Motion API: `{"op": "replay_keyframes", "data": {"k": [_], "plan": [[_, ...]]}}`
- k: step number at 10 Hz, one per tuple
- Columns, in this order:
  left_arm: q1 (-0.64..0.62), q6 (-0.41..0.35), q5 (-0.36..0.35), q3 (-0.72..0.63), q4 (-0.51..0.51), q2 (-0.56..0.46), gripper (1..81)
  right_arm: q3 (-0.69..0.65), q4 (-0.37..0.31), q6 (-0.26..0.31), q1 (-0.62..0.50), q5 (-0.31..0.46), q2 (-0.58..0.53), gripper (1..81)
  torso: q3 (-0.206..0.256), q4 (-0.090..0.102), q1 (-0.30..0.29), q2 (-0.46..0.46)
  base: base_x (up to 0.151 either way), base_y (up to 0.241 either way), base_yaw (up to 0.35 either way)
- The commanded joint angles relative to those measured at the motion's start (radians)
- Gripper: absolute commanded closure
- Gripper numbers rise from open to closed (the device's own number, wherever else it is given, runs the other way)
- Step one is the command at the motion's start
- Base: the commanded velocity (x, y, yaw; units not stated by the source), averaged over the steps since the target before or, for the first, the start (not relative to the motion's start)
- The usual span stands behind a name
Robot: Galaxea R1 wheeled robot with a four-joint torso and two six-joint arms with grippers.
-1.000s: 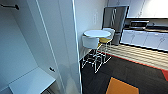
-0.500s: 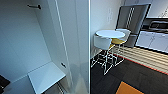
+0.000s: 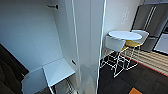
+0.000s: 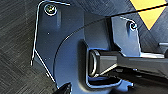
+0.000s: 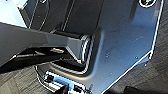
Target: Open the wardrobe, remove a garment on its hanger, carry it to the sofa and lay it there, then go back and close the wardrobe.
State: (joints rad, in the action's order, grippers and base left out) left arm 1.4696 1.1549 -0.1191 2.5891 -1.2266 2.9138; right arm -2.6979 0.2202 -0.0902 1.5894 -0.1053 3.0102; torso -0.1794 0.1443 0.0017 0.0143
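Observation:
The wardrobe stands open close in front of me, and its white inside wall takes up the left half of the head view. Its open door faces me edge-on as a tall white panel in the middle. A short dark rail bracket sticks out near the top. Low inside sits a white shelf. Dark fabric hangs at the lower left edge; I cannot tell which garment it is. The left wrist view looks past the robot's dark plate onto dark carpet.
Right of the door stands a round white table with white wire-legged chairs, one with a yellow seat. A grey steel fridge stands behind them. Dark carpet with an orange patch lies at the lower right.
The whole head picture has shifted: table, chairs and fridge slid to the right, so the camera turned left toward the wardrobe's inside. Dark fabric has come in at the lower left.

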Motion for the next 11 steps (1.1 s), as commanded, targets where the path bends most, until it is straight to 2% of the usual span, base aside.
{"op": "replay_keyframes", "data": {"k": [1, 11], "plan": [[-0.027, 0.000, 0.049, 0.000, 0.004, -0.004, 1.0, -0.035, -0.004, -0.002, -0.033, 0.056, 0.000, 1.0, 0.000, 0.000, 0.000, 0.000, 0.000, 0.000, 0.337], [-0.011, 0.008, 0.049, 0.002, 0.002, 0.018, 1.0, -0.042, -0.004, -0.002, -0.028, 0.056, 0.003, 1.0, 0.000, 0.000, 0.000, 0.000, 0.000, 0.000, 0.337]]}}
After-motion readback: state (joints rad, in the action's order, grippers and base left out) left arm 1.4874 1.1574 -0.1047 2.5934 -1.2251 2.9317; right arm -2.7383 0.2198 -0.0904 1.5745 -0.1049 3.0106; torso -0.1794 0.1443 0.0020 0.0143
